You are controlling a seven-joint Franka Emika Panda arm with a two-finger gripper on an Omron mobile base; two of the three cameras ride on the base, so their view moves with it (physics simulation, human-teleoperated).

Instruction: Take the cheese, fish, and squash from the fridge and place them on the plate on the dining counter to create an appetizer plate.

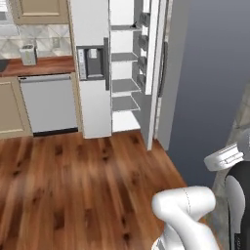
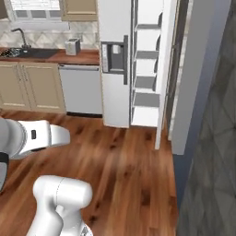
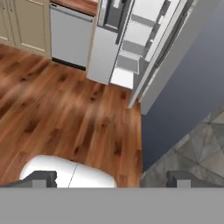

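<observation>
The fridge [image 1: 95, 97] [image 2: 115, 87] [image 3: 103, 54] stands ahead across the wood floor. Its left door, with the dark dispenser panel, is closed. The right door [image 1: 154, 73] is swung open, and white shelves [image 1: 124, 85] [image 2: 146, 82] show inside. The cheese, fish and squash are out of view, as are the plate and the dining counter. My gripper [image 3: 111, 179] is open, far back from the fridge, with nothing between its fingertips [image 3: 43, 178]. It looks down at the floor and the fridge's foot.
Left of the fridge is a grey dishwasher [image 1: 49, 102] under a wood-topped kitchen counter holding a toaster [image 1: 28, 54], with a sink [image 2: 14, 51] further left. A dark blue-grey wall [image 1: 210, 88] and a stone-patterned wall [image 2: 216, 161] close in on the right. Open floor [image 1: 73, 185] lies ahead.
</observation>
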